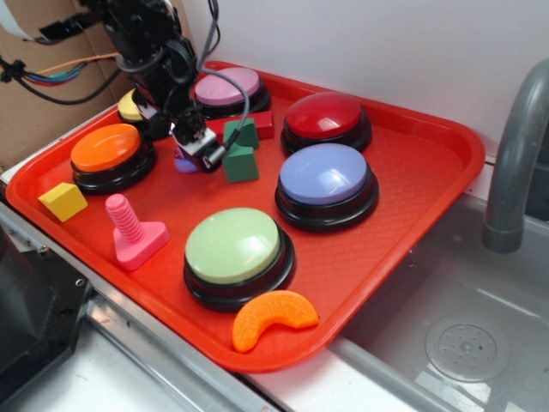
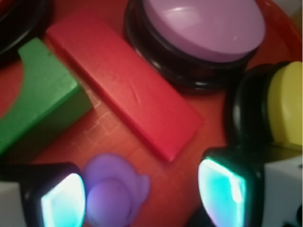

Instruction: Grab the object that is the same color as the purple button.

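Observation:
The object, a tiny lilac-purple toy duck [image 2: 113, 196], lies on the red tray between my fingers, close against the left fingertip [image 2: 61, 203] and well apart from the right one. Its beak does not show. In the exterior view the duck [image 1: 184, 164] peeks out just under my gripper [image 1: 199, 148], which is lowered onto the back left of the tray. My gripper [image 2: 142, 194] is open around the duck. The purple button [image 1: 326, 176], lavender-blue domed on a black base, stands right of centre.
On the red tray [image 1: 412, 146]: a green block [image 1: 241, 154] and red bar [image 2: 125, 90] just beyond the duck, a mauve-pink button [image 1: 226, 87], yellow button [image 2: 286, 106], orange button [image 1: 106, 148], red button [image 1: 324, 115], green button [image 1: 233, 246], pink screw toy [image 1: 130, 230], yellow cube [image 1: 63, 201], orange crescent [image 1: 273, 317]. Sink and faucet [image 1: 515, 146] at right.

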Motion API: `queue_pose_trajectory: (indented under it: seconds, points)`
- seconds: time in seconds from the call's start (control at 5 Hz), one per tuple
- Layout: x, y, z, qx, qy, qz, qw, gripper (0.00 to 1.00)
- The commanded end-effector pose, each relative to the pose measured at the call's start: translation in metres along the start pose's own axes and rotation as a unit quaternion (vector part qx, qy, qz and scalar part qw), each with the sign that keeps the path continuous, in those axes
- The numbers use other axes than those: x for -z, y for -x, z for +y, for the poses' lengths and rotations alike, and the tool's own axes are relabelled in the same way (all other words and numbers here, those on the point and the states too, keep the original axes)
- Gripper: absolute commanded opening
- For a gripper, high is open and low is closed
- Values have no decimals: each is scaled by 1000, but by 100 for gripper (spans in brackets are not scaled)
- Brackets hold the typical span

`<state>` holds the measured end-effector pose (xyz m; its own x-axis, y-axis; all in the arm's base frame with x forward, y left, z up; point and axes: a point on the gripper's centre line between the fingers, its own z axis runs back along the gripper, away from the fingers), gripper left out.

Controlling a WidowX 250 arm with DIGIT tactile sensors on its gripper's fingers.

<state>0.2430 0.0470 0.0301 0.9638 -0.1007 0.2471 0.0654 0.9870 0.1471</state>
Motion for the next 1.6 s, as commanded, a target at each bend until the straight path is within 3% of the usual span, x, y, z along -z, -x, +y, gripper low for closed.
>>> queue_pose_trajectory:
  seconds: [0.0, 0.2, 0.6, 1.0, 1.2, 1.4]
  points:
    - [-2, -5, -7, 8, 51, -3, 999, 100]
    - [-2, -3, -7, -6, 57, -8, 998, 0]
    - [-1, -3, -5, -10, 40, 3, 999, 0]
    - [-59, -12, 9, -90, 27, 22, 995, 0]
    - [-87, -14, 22, -135, 44, 46, 989, 0]
    - [-113, -9, 31, -182, 37, 96, 978, 0]
